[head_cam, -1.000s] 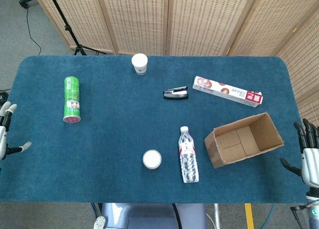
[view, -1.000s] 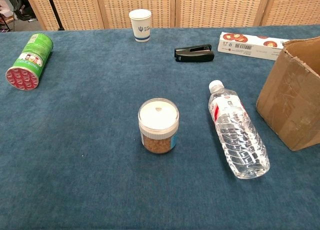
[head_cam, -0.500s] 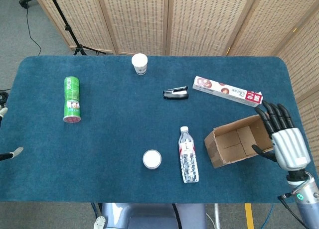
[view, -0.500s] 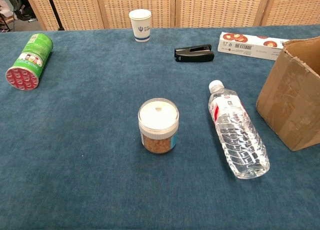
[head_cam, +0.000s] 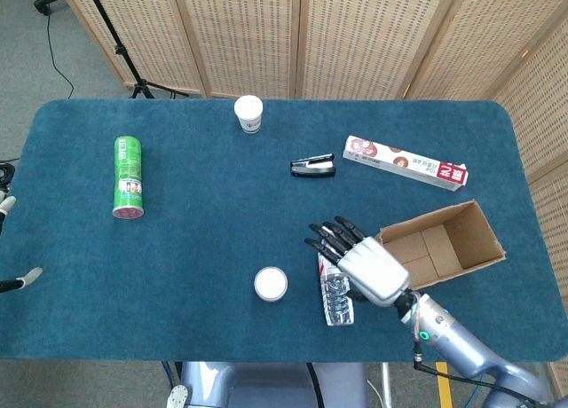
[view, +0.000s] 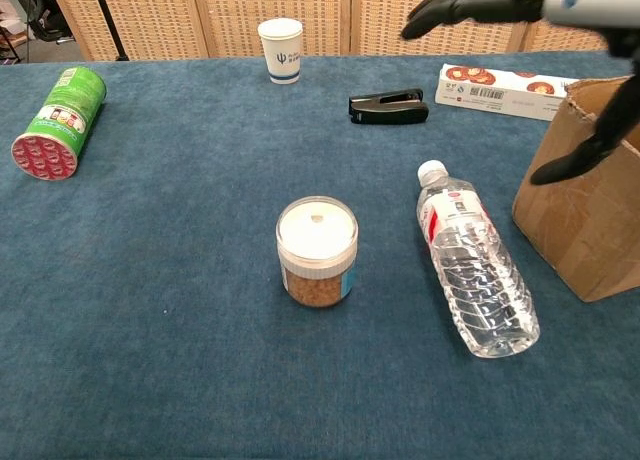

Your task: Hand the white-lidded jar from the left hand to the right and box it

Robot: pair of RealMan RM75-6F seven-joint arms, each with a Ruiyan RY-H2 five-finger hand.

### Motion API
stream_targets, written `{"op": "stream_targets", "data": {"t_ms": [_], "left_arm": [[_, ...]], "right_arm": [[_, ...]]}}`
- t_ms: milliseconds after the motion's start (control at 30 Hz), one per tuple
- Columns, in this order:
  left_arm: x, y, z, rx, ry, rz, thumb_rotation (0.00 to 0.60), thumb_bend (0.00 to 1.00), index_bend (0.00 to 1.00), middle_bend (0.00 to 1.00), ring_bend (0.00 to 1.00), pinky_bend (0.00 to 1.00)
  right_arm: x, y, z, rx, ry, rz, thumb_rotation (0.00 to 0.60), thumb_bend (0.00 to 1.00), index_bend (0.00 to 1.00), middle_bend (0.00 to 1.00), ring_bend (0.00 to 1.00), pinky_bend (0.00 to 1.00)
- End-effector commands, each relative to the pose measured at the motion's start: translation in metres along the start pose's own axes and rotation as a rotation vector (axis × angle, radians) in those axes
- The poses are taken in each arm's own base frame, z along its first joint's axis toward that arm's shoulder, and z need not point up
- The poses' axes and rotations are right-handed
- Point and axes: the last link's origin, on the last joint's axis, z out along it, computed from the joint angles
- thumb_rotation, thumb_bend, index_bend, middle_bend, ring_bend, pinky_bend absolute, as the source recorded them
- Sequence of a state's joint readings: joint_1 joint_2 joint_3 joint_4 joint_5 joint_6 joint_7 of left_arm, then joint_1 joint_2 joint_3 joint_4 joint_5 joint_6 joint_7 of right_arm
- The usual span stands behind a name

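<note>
The white-lidded jar (view: 317,252) stands upright on the bench (head_cam: 177,275), ungripped. Right of it lies a water bottle (view: 474,262), then the cardboard box (head_cam: 435,248). The right robot hand (head_cam: 359,262) hovers spread wide above the bottle; the left robot hand (head_cam: 11,248) barely shows at the bench's edge, open and empty.

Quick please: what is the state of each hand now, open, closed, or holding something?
Left hand: only fingertips show at the frame edge; open, holding nothing.
Right hand: open, fingers spread, holding nothing, above the water bottle.
</note>
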State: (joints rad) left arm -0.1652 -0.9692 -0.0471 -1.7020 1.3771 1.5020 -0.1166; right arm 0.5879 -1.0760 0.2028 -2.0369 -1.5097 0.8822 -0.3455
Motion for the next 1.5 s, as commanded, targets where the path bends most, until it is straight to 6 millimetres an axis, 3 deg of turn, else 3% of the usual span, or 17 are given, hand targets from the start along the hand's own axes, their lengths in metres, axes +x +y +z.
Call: {"op": "stream_targets", "data": {"t_ms": [33, 333, 533, 633, 700, 767, 867, 900, 1000, 1200, 1300, 1500], "left_arm": [[0.002, -0.001, -0.002, -0.005, 0.006, -0.004, 0.6, 0.0, 0.0, 0.0, 0.0, 0.0], [0.003, -0.003, -0.002, -0.012, -0.004, -0.013, 0.6, 0.0, 0.0, 0.0, 0.0, 0.0], [0.007, -0.007, -0.001, -0.008, 0.0, -0.029, 0.6, 0.0, 0.0, 0.0, 0.0, 0.0], [0.008, -0.009, -0.001, -0.004, 0.005, -0.035, 0.6, 0.0, 0.0, 0.0, 0.0, 0.0], [0.009, -0.009, -0.001, -0.002, 0.005, -0.037, 0.6, 0.0, 0.0, 0.0, 0.0, 0.0], [0.009, -0.01, -0.001, -0.001, 0.004, -0.037, 0.6, 0.0, 0.0, 0.0, 0.0, 0.0], [0.009, -0.01, -0.001, -0.003, 0.001, -0.037, 0.6, 0.0, 0.0, 0.0, 0.0, 0.0], [0.009, -0.01, -0.001, -0.004, 0.0, -0.036, 0.6, 0.0, 0.0, 0.0, 0.0, 0.0], [0.008, -0.009, -0.001, -0.005, -0.001, -0.036, 0.6, 0.0, 0.0, 0.0, 0.0, 0.0], [0.007, -0.009, 0.0, -0.002, -0.006, -0.035, 0.6, 0.0, 0.0, 0.0, 0.0, 0.0], [0.007, -0.009, 0.0, -0.003, -0.006, -0.032, 0.6, 0.0, 0.0, 0.0, 0.0, 0.0], [0.006, -0.008, 0.0, -0.004, -0.011, -0.026, 0.6, 0.0, 0.0, 0.0, 0.0, 0.0]], "right_arm": [[-0.028, -0.038, 0.044, 0.077, -0.088, -0.033, 0.6, 0.0, 0.02, 0.0, 0.0, 0.01], [-0.064, -0.078, 0.082, 0.077, -0.19, -0.032, 0.6, 0.0, 0.02, 0.0, 0.0, 0.01], [-0.076, -0.085, 0.105, 0.024, -0.208, -0.037, 0.6, 0.0, 0.02, 0.0, 0.0, 0.01], [-0.076, -0.087, 0.112, 0.008, -0.19, -0.04, 0.6, 0.0, 0.02, 0.0, 0.0, 0.06], [-0.076, -0.086, 0.116, 0.002, -0.164, -0.058, 0.6, 0.0, 0.03, 0.03, 0.01, 0.15], [-0.077, -0.085, 0.118, 0.004, -0.142, -0.067, 0.6, 0.0, 0.12, 0.18, 0.11, 0.34], [-0.08, -0.082, 0.119, 0.008, -0.122, -0.058, 0.6, 0.08, 0.37, 0.46, 0.39, 0.59], [-0.081, -0.081, 0.119, 0.009, -0.123, -0.044, 0.6, 0.15, 0.46, 0.55, 0.48, 0.64], [-0.079, -0.08, 0.118, 0.024, -0.116, 0.006, 0.6, 0.26, 0.61, 0.67, 0.59, 0.7], [-0.058, -0.078, 0.115, 0.031, -0.055, 0.089, 0.6, 0.34, 0.66, 0.7, 0.61, 0.7], [-0.037, -0.07, 0.112, 0.019, 0.012, 0.096, 0.6, 0.36, 0.66, 0.7, 0.61, 0.7], [0.021, -0.034, 0.097, -0.052, 0.167, 0.067, 0.6, 0.35, 0.66, 0.7, 0.61, 0.7]]}}
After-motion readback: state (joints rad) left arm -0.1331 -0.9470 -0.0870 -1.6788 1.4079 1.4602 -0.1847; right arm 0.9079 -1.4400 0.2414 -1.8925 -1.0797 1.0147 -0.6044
